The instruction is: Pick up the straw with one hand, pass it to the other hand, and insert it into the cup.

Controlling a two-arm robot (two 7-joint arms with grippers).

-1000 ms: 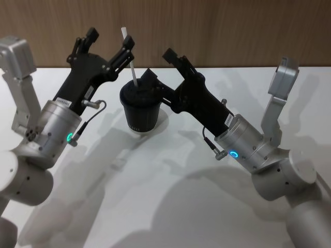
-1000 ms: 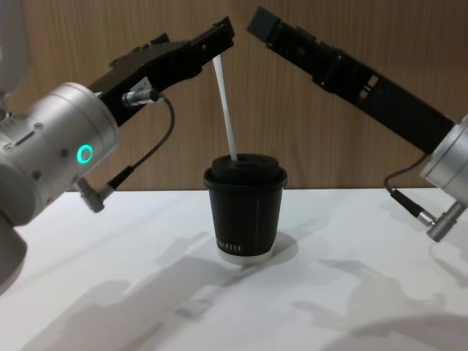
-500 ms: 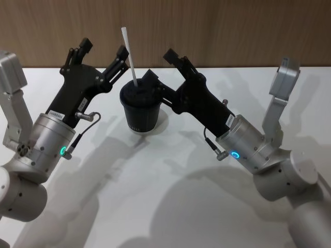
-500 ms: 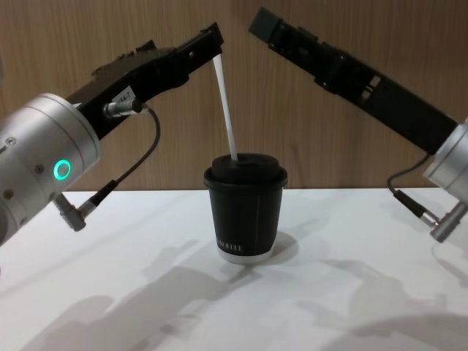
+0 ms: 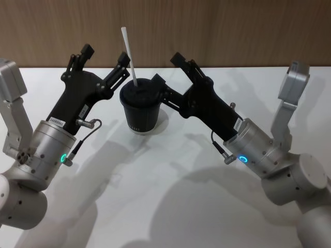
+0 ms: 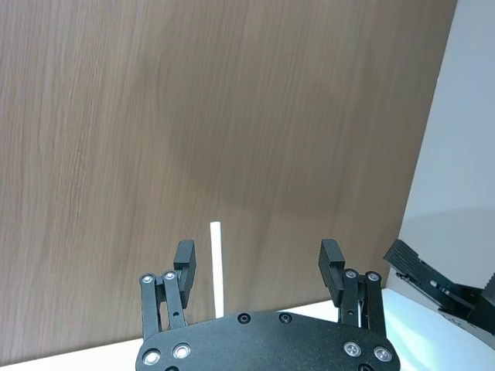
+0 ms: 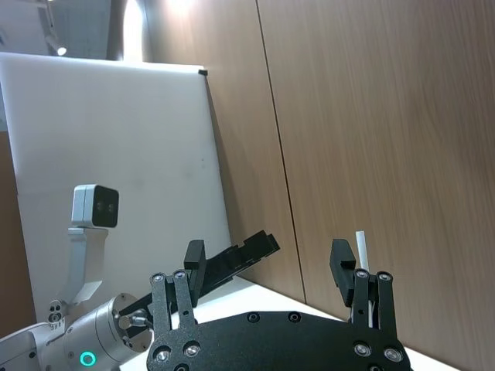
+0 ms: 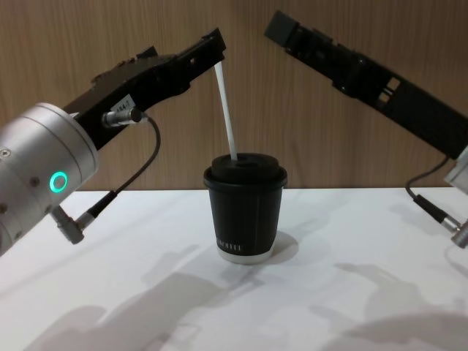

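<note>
The straw (image 5: 129, 56) stands in the cup (image 5: 140, 109), near the middle of the head view, a bit toward the top. Its lower end goes down through the black lid and its top leans toward the upper left. So the main job looks done: the straw is in the cup. What may be left is for both arms to pull away, and maybe to push the straw deeper, but I cannot tell how deep it goes. The left gripper (image 5: 105, 55) is in the upper left of the head view, close beside the straw. In the left wrist view its fingers (image 6: 184, 259) are spread wide and the straw shows between them, nearer to one finger, and nothing is pinched. In the chest view one finger tip looks like it is at the straw's top end, but I cannot tell if it touches. The right gripper (image 5: 168, 67) is just to the right of the cup in the head view, with one finger by the lid. Its fingers (image 7: 343, 270) are spread wide too and hold nothing. The cup sits on a white table (image 5: 170, 206) with a brown wood wall (image 5: 232, 31) behind. There is small white writing low on the cup (image 8: 229, 246), but it is too small to read
</note>
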